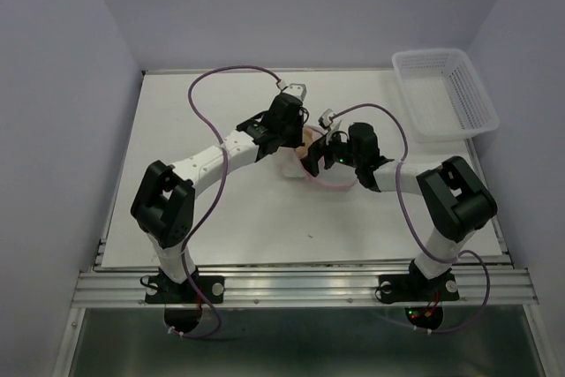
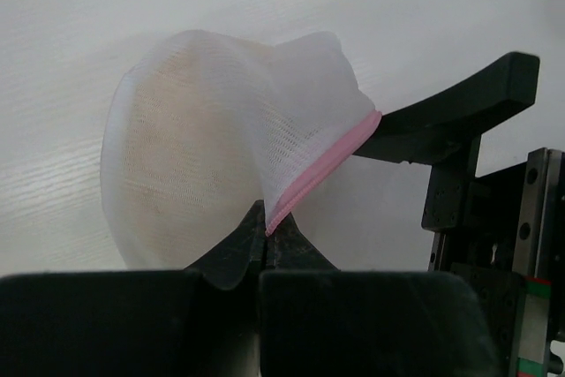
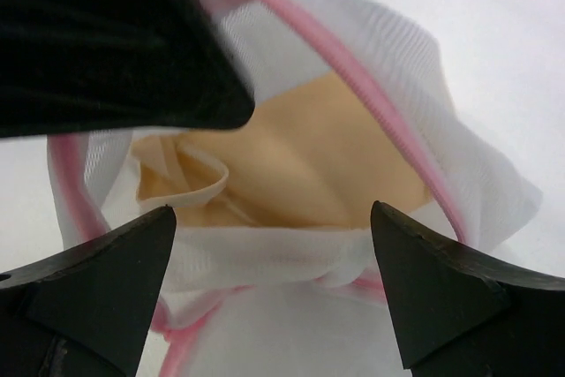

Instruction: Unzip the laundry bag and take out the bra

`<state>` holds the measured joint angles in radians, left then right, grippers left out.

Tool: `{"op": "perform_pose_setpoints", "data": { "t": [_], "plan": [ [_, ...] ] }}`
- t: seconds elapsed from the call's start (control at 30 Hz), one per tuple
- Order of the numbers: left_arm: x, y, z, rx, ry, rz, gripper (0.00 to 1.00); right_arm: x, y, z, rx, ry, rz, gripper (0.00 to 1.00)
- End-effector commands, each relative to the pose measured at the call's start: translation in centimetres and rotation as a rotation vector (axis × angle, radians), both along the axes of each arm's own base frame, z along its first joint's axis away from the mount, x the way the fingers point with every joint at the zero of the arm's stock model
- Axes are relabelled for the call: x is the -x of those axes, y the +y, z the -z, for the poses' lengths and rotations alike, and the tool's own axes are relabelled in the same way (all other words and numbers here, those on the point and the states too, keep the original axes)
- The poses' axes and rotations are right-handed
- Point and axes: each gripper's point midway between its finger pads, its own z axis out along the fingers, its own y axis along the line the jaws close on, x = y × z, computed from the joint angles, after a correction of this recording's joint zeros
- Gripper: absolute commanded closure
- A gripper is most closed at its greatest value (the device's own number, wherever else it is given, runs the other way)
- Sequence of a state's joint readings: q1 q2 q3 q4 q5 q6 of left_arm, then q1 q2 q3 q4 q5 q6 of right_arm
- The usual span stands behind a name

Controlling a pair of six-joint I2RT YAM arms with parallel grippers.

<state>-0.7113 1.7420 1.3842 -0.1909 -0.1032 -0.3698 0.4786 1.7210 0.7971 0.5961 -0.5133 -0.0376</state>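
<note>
Two grippers crowd together at the middle of the table (image 1: 221,209) in the overhead view, the left gripper (image 1: 298,140) and the right gripper (image 1: 320,154) both at the laundry bag (image 1: 294,168), well apart from the basket (image 1: 446,94). With the pair so close, a careless swing could knock one against the other.

From the left wrist, that gripper's fingers are pressed together on the bag's pink rim (image 2: 322,165). The pinch catches only a thin edge, so a hard tug from the other side could slip it free and let the mouth sag closed.

From the right wrist, the right gripper's fingers stand spread and empty at the open mouth, with the bra (image 3: 309,156) lying inside, tan and folded. Closing too shallow would likely catch mesh along with the fabric, or mesh alone, and drag the whole bag
</note>
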Motion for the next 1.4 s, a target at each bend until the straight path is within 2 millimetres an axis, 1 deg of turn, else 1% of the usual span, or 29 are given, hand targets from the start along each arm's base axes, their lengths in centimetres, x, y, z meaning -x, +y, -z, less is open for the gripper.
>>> {"op": "perform_pose_setpoints", "data": {
  "t": [0.0, 0.03, 0.17, 0.2, 0.27, 0.33, 0.37, 0.4, 0.43, 0.53, 0.6, 0.63, 0.67, 0.7, 0.73, 0.8, 0.87, 0.9, 1.0, 1.03, 1.07, 1.1, 1.13, 1.17, 1.23, 1.27, 1.3, 1.33, 1.37],
  "plan": [
    [0.4, -1.0, -3.6, 0.083, -0.08, 0.063, 1.0, -2.0, 0.8, -5.1, -0.122, -0.177, 0.043, 0.03],
    [0.4, -1.0, -3.5, 0.085, -0.08, 0.067, 1.0, -1.9, 0.9, -5.3, -0.141, -0.169, 0.044, 0.03],
    [0.5, -1.3, -4.0, 0.105, -0.091, 0.079, 1.0, -2.5, 1.7, -4.8, -0.137, -0.165, 0.011, 0.03],
    [0.4, -1.2, -4.0, 0.099, -0.093, 0.079, 1.0, -1.9, 2.3, -4.5, -0.133, -0.153, -0.023, 0.03],
    [0.4, -1.2, -4.2, 0.101, -0.097, 0.077, 1.0, -1.8, 2.7, -3.0, -0.119, -0.117, -0.049, 0.03],
    [0.3, -1.2, -4.3, 0.103, -0.1, 0.074, 1.0, -2.0, 2.9, -2.0, -0.106, -0.087, -0.048, 0.03],
    [0.3, -1.2, -4.3, 0.101, -0.1, 0.069, 1.0, -2.4, 2.9, -1.6, -0.097, -0.082, -0.04, 0.03],
    [0.2, -1.1, -4.3, 0.102, -0.101, 0.066, 1.0, -2.6, 2.8, -0.8, -0.07, -0.083, -0.041, 0.04],
    [0.2, -1.1, -4.5, 0.107, -0.103, 0.064, 1.0, -2.7, 2.8, 0.5, -0.055, -0.058, -0.035, 0.04],
    [0.2, -1.1, -5.0, 0.115, -0.112, 0.062, 1.0, -3.1, 2.6, 2.0, -0.04, -0.018, -0.009, 0.06],
    [0.2, -1.1, -5.0, 0.116, -0.113, 0.062, 1.0, -3.2, 2.6, 2.6, -0.036, -0.01, -0.003, 0.21],
    [0.2, -1.0, -5.2, 0.118, -0.117, 0.061, 1.0, -3.3, 2.7, 2.5, -0.053, 0.011, 0.013, 0.31],
    [0.3, -1.0, -5.3, 0.12, -0.117, 0.06, 1.0, -3.5, 2.7, 2.4, -0.058, 0.009, 0.017, 0.55],
    [0.4, -0.9, -5.1, 0.118, -0.115, 0.058, 1.0, -3.9, 2.6, 2.2, -0.057, 0.007, 0.036, 0.66],
    [0.3, -0.8, -5.2, 0.117, -0.118, 0.051, 1.0, -4.1, 2.5, 2.1, -0.057, 0.007, 0.048, 0.82],
    [0.3, -0.4, -4.9, 0.117, -0.111, 0.03, 1.0, -4.4, 2.2, 1.2, -0.057, -0.01, 0.076, 0.92],
    [0.2, 0.1, -4.4, 0.117, -0.1, 0.003, 1.0, -4.3, 2.3, 0.2, -0.075, -0.019, 0.073, 0.99],
    [0.0, 0.5, -3.8, 0.121, -0.082, -0.024, 1.0, -3.8, 2.5, -1.5, -0.099, -0.039, 0.046, 0.99],
    [-0.3, 1.4, -2.4, 0.128, -0.042, -0.062, 1.0, -2.1, 2.7, -3.8, -0.14, -0.06, -0.013, 0.99],
    [-0.4, 2.0, -1.7, 0.133, -0.018, -0.079, 1.0, -1.7, 2.7, -4.6, -0.154, -0.071, -0.02, 0.99],
    [-0.5, 2.1, -1.4, 0.146, -0.015, -0.082, 1.0, -1.2, 2.5, -6.7, -0.175, -0.107, -0.027, 0.99],
    [-0.4, 2.5, -0.8, 0.153, 0.002, -0.093, 1.0, -0.4, 2.4, -7.0, -0.181, -0.108, -0.046, 0.99],
    [-0.4, 2.4, -0.8, 0.162, 0.0, -0.089, 1.0, 0.7, 2.4, -8.5, -0.194, -0.135, -0.088, 0.99],
    [-0.3, 2.5, -0.4, 0.16, 0.007, -0.096, 1.0, 1.5, 2.4, -8.8, -0.196, -0.137, -0.118, 0.99],
    [-0.4, 2.6, -0.4, 0.164, 0.007, -0.106, 1.0, 2.8, 2.4, -9.7, -0.206, -0.154, -0.165, 0.99],
    [-0.5, 2.9, -0.3, 0.162, 0.011, -0.118, 1.0, 3.6, 2.3, -10.7, -0.21, -0.188, -0.195, 0.99],
    [-0.6, 2.9, -0.2, 0.163, 0.013, -0.123, 1.0, 4.6, 2.3, -10.9, -0.213, -0.202, -0.237, 0.99],
    [-0.7, 3.0, -0.2, 0.164, 0.015, -0.13, 1.0, 5.2, 2.1, -10.6, -0.208, -0.201, -0.245, 0.99],
    [-1.0, 3.4, -0.2, 0.169, 0.019, -0.142, 1.0, 5.5, 1.9, -10.8, -0.21, -0.21, -0.245, 0.99]
  ]
}}
